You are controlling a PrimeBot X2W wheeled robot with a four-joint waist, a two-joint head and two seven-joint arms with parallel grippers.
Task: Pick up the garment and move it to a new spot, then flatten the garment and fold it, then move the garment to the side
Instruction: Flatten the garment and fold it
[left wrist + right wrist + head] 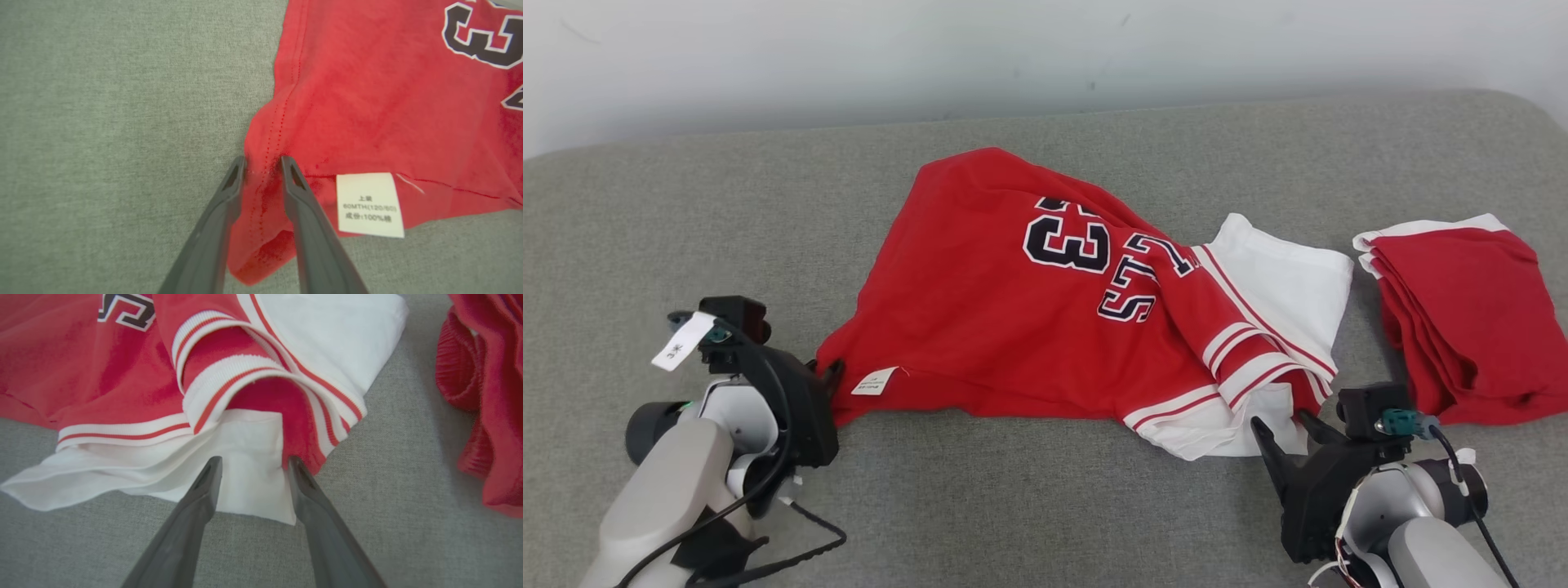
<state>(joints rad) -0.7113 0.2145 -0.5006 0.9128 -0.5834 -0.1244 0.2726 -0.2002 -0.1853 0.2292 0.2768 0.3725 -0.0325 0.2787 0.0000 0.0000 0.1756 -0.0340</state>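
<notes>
Red jersey (pixel 980 327) corners sit inside left claw (pixel 263 163), right claw (pixel 255 463); grey cushion (pixel 1045 506) beyond.

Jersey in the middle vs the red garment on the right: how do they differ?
The jersey lies spread and rumpled; the red garment is folded into a compact stack. The jersey shows dark numerals and striped trim; the red garment's top is plain, with a white edge at the far end. The jersey covers much more surface than the red garment. Both are red and white, on the grey cushion.

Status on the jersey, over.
Left end effector open astride jersey hem corner. Right end effector open astride its white edge. Folded red garment alongside, apart.
</notes>
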